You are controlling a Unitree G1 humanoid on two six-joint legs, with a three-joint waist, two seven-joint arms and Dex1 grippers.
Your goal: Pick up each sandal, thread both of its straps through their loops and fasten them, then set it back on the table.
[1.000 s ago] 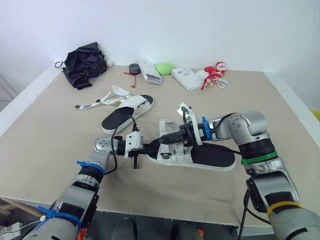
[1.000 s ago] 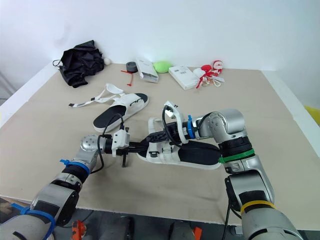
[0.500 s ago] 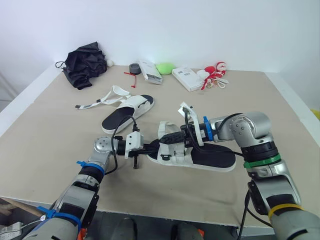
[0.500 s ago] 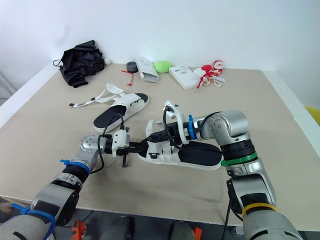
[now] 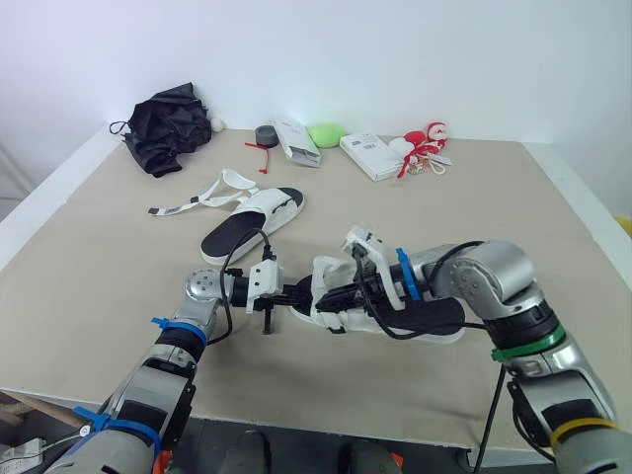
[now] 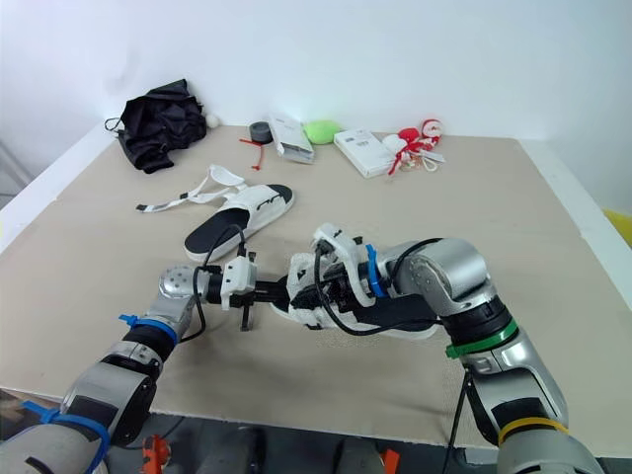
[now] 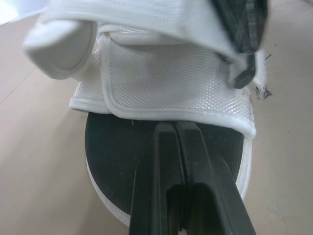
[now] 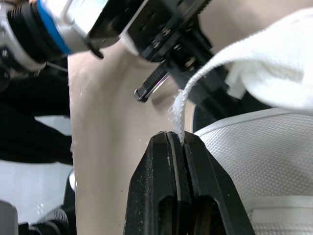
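Beige table | you are working the near sandal, lying centre, long axis left-right, toe facing the left gripper, fingers together over its footbed | right gripper, nearer, is pinching the white strap.

Strap: white woven mesh cloth, matt. Footbed: black, matt, finely grained. Tabletop: beige, matt, faintly speckled. Left gripper fingers: smooth black plastic, slight sheen.

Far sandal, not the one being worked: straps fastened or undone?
Undone. On the far sandal the white straps trail loose over the table beside it, ends free.
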